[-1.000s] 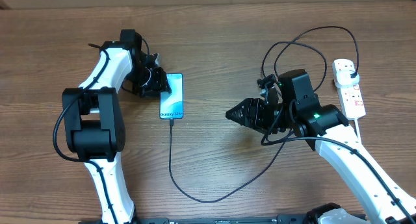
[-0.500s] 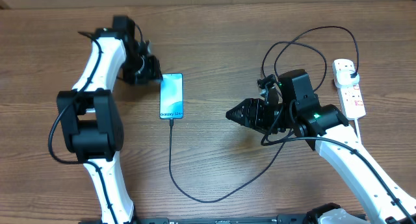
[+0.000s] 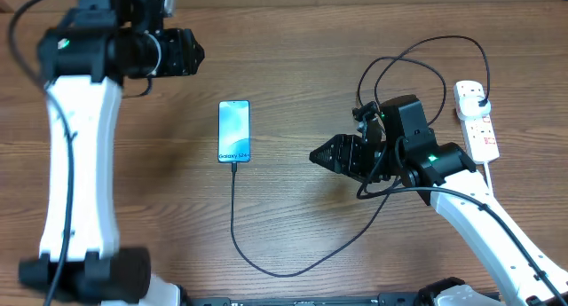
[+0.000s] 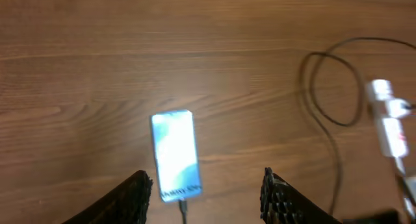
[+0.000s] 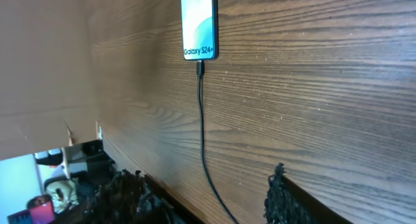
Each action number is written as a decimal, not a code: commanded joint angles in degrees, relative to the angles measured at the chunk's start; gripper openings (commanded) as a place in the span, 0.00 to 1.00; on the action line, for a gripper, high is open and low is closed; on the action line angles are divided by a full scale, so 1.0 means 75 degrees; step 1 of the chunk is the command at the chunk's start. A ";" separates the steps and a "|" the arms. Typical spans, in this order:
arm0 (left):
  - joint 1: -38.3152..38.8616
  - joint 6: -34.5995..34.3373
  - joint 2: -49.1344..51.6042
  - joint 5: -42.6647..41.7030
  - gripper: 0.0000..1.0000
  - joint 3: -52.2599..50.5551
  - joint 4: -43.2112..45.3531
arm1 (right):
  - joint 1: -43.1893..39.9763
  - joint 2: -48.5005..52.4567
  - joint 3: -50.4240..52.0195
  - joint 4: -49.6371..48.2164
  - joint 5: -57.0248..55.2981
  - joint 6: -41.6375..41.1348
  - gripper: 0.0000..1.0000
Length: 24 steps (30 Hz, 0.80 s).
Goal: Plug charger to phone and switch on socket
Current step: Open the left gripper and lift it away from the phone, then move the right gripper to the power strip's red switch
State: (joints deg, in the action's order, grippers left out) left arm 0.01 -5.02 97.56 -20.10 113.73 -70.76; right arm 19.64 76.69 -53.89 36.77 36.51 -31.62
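Cable (image 3: 232,208) sits in phone (image 3: 234,131); power strip (image 3: 477,120) lies lengthwise at the table's right edge, behind the right gripper (image 3: 312,153), which points left, spread and empty; left gripper (image 3: 191,53) also spread and empty, well apart.

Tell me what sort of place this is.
Probably a robotics lab bench: a left arm and a right arm at a wood-grain table, set up with a phone, its charger and a power strip.

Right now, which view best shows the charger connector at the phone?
Right wrist: the charger connector sits sharp at the bottom edge of the phone. Overhead shows it tiny; left wrist blurs it at the frame bottom.
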 commanded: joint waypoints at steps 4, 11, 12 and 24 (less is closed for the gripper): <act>0.0052 -0.0047 -0.0866 -0.0414 0.61 0.0073 -0.0726 | 0.0038 0.0006 -0.0029 0.0184 -0.0420 0.0289 0.59; 0.0052 -0.0044 -0.1070 -0.0242 0.71 0.0070 -0.1311 | 0.0029 -0.0408 -0.0574 0.1518 -0.1649 0.0493 0.53; 0.0052 -0.0044 -0.1061 -0.0181 0.72 0.0070 -0.1358 | 0.0029 -0.0530 -0.0752 0.1818 -0.1955 0.0495 0.53; 0.0052 -0.0047 -0.1049 0.0026 1.00 0.0064 -0.1367 | -0.1332 -0.1259 -0.2946 0.4173 -0.2923 0.0889 0.38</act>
State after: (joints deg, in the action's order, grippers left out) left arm 0.01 -5.63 90.26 -20.58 113.73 -81.06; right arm 14.09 68.23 -71.92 66.26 16.97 -25.71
